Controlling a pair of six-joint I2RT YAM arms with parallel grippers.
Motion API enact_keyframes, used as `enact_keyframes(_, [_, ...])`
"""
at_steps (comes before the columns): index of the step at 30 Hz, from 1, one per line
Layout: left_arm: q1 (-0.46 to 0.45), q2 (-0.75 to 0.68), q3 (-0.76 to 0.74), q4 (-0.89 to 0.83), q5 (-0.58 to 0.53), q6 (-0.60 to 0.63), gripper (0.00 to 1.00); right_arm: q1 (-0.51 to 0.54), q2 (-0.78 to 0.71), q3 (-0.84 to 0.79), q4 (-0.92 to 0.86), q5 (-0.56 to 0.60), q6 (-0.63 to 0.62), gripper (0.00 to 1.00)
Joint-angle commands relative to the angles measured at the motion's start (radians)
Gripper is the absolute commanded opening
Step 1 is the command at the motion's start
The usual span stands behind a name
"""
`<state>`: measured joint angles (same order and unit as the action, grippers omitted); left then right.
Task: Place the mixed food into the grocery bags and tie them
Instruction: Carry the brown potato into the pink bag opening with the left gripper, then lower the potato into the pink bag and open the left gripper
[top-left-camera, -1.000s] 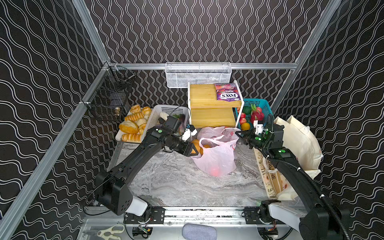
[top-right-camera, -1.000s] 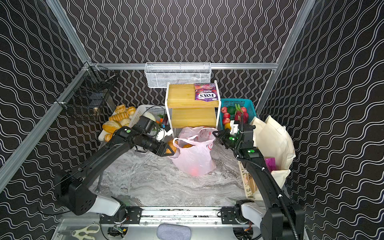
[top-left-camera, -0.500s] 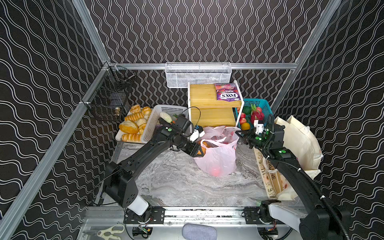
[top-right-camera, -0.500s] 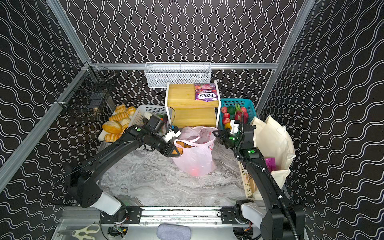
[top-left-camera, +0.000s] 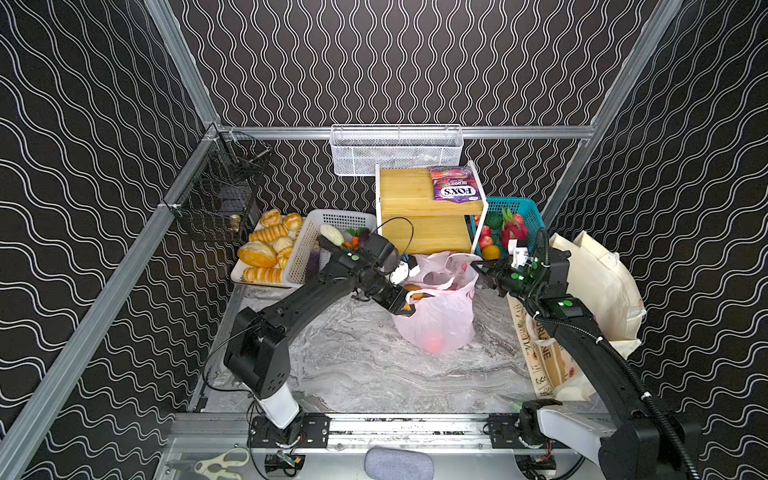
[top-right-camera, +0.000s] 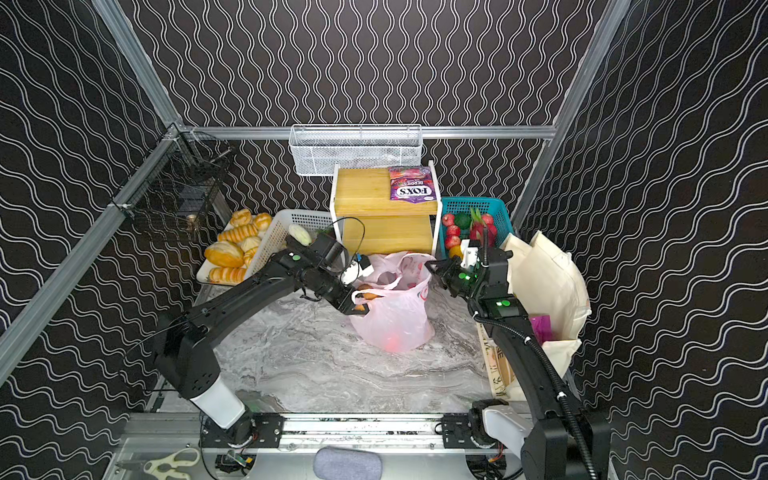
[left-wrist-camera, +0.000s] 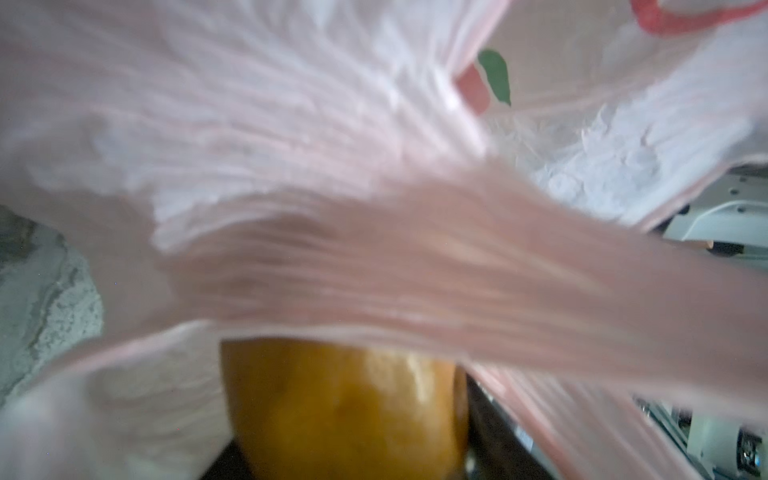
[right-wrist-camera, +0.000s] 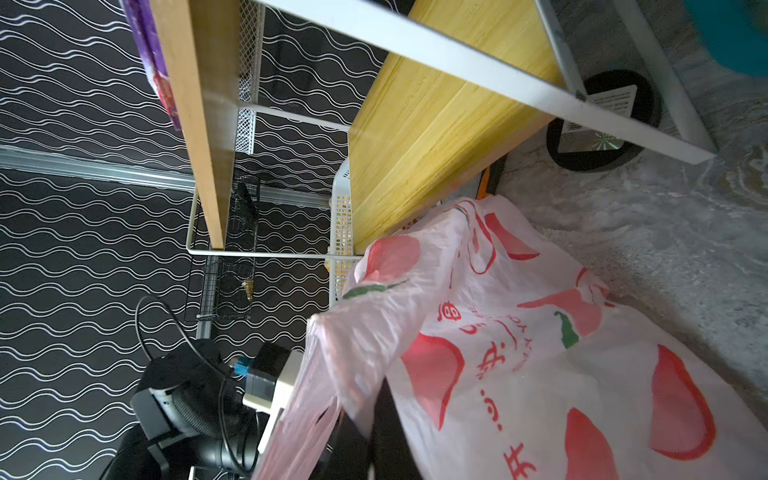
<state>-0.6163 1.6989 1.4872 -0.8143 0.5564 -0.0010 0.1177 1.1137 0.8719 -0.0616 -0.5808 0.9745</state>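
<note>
The pink plastic bag (top-left-camera: 440, 324) (top-right-camera: 395, 320) with red apple prints stands mid-table, mouth open, something red showing through its bottom. My left gripper (top-left-camera: 409, 301) (top-right-camera: 359, 301) (left-wrist-camera: 345, 436) is at the bag's left rim, shut on an orange-brown vegetable (left-wrist-camera: 345, 407); a bag handle (left-wrist-camera: 457, 270) drapes across it. My right gripper (top-left-camera: 478, 266) (top-right-camera: 432, 264) (right-wrist-camera: 370, 432) is shut on the bag's right rim, holding it up. The cream canvas tote (top-left-camera: 594, 282) (top-right-camera: 548, 274) slumps at the right. A purple FOX'S packet (top-left-camera: 456, 189) lies on the shelf.
A wooden shelf (top-left-camera: 415, 195) stands right behind the bag. A white basket (top-left-camera: 307, 249) of vegetables and a bread tray (top-left-camera: 266, 249) sit at the back left. A teal basket (top-left-camera: 528, 208) of fruit is at the back right. A wire basket (top-left-camera: 395, 149) hangs on the back wall.
My left arm has moved a little right, carrying the orange-brown vegetable along at the pink bag's left rim. The right gripper has kept its hold and place.
</note>
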Motion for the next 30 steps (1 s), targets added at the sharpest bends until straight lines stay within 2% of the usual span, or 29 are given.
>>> enact_keyframes(1, [-0.002, 0.023, 0.043, 0.111, -0.002, -0.044, 0.42, 0.002, -0.004, -0.005, 0.028, 0.001, -0.002, 0.0])
enact_keyframes(5, [-0.01, 0.069, 0.067, 0.215, 0.063, -0.104, 0.46, 0.001, -0.003, -0.011, 0.033, -0.005, 0.007, 0.0])
enact_keyframes(7, [-0.024, 0.095, 0.074, 0.258, 0.063, -0.143, 0.53, 0.001, -0.012, -0.021, 0.038, 0.001, 0.016, 0.0])
enact_keyframes(9, [-0.035, 0.103, 0.059, 0.313, 0.076, -0.182, 0.56, 0.001, -0.022, -0.03, 0.044, 0.018, 0.024, 0.0])
enact_keyframes(12, [-0.039, 0.087, 0.02, 0.416, 0.063, -0.255, 0.63, 0.0, -0.03, -0.041, 0.045, 0.052, 0.03, 0.0])
enact_keyframes(14, [-0.039, 0.065, -0.005, 0.466, 0.037, -0.288, 0.72, 0.0, -0.029, -0.045, 0.042, 0.061, 0.034, 0.0])
enact_keyframes(17, [-0.039, 0.036, -0.012, 0.456, -0.012, -0.279, 0.79, 0.0, -0.024, -0.052, 0.051, 0.062, 0.045, 0.0])
enact_keyframes(23, [-0.039, -0.045, -0.019, 0.389, -0.054, -0.209, 0.77, 0.0, -0.013, -0.045, 0.034, 0.078, 0.037, 0.0])
enact_keyframes(27, [-0.04, -0.157, -0.086, 0.404, -0.08, -0.18, 0.74, -0.001, -0.008, -0.038, 0.016, 0.095, 0.026, 0.0])
enact_keyframes(30, [-0.04, -0.25, -0.149, 0.419, -0.141, -0.156, 0.71, -0.001, -0.005, -0.036, 0.024, 0.093, 0.032, 0.0])
